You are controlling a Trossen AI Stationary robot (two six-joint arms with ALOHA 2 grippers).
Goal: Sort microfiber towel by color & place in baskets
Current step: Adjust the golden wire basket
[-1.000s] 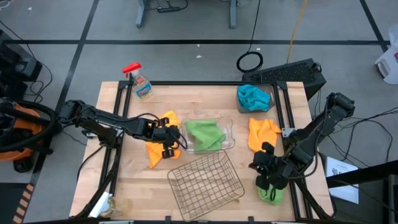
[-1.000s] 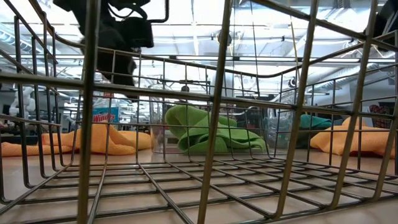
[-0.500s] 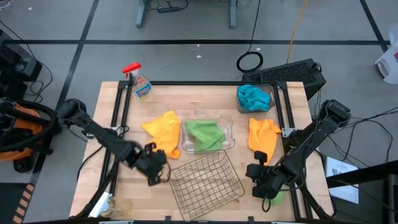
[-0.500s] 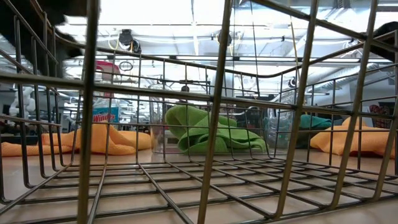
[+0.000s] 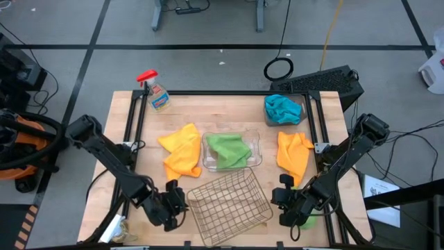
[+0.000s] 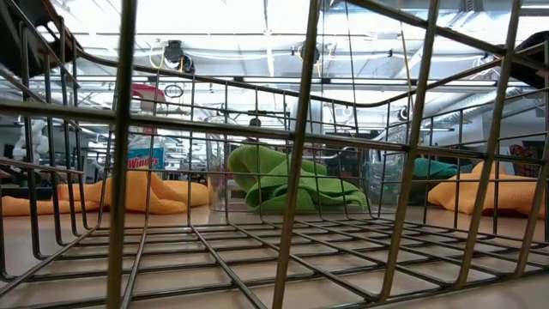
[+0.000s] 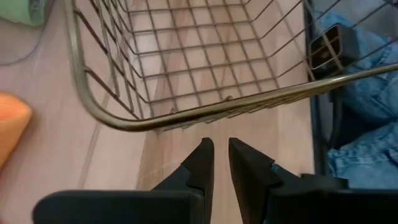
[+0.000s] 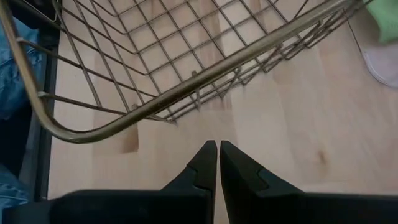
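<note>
The copper wire basket (image 5: 230, 201) stands near the table's near edge. My left gripper (image 5: 173, 199) is shut just off its left far corner, touching nothing. My right gripper (image 5: 279, 199) is shut off its right side (image 8: 93, 134), also free. A lime green towel (image 5: 227, 151) lies in the clear basket (image 5: 258, 142). Teal towel (image 5: 282, 109) fills the brown-tinted basket (image 5: 301, 111). One yellow-orange towel (image 5: 180, 153) lies flat left of the clear basket, and another (image 5: 293, 153) lies right of it. A second green towel (image 5: 310, 221) peeks out under my right arm.
A spray bottle with a red trigger (image 5: 155, 93) stands at the far left corner. Black frame rails (image 5: 130, 132) run along both table sides. Bare wood shows between the wire basket and the clear basket. Blue denim (image 7: 367, 93) shows past the near edge.
My left gripper has left the yellow-orange towel beside the clear basket and swung toward the near edge, ending by the wire basket's left far corner. That towel now lies spread on the table. My right gripper has moved left, off the green towel toward the wire basket.
</note>
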